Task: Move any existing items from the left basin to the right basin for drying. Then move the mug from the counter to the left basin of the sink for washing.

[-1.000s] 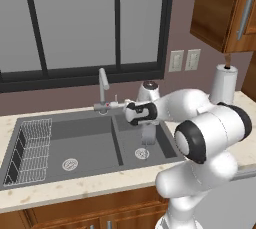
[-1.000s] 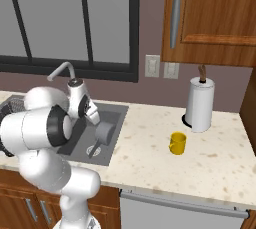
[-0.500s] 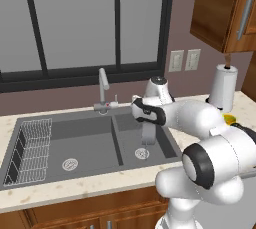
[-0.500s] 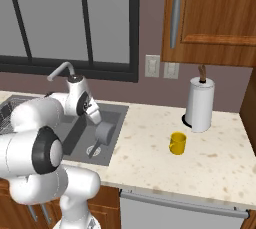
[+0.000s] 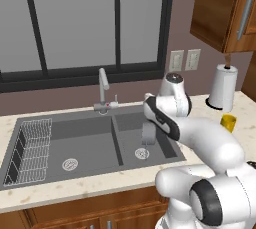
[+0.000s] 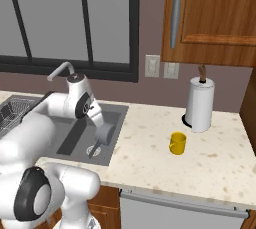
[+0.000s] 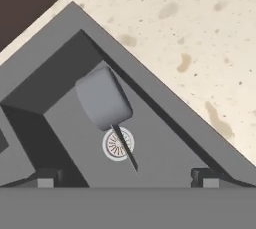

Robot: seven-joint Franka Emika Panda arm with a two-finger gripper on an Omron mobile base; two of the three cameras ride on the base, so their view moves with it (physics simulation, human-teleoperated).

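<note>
No readable text or brand marks anywhere; cup, mug and towel roll are all plain. Grey cup (image 7: 103,98) lies on its side in the right basin (image 7: 165,158) of the sink (image 5: 90,123), just beside the round drain (image 7: 118,144), apart from both fingertips (image 7: 46,178) in the hand view. Claw (image 7: 125,179) is spread wide, tips far apart at the bottom corners of the hand view, holding nothing and touching nothing; cup sits ahead of it and between the finger lines, clear of both. In the left base view the cup (image 5: 148,133) is in the narrower basin next to the drain, with the arm's wrist just above it; the right base view shows the cup (image 6: 105,133) just below the claw. Left basin (image 5: 85,145) has the white wire rack (image 5: 32,145) at its far left and its own drain. Yellow mug (image 6: 177,143) stands upright on the counter (image 6: 210,153), well apart from the sink, near the paper towel roll (image 6: 200,104). Faucet (image 5: 104,90) is at the back edge between the basins.
</note>
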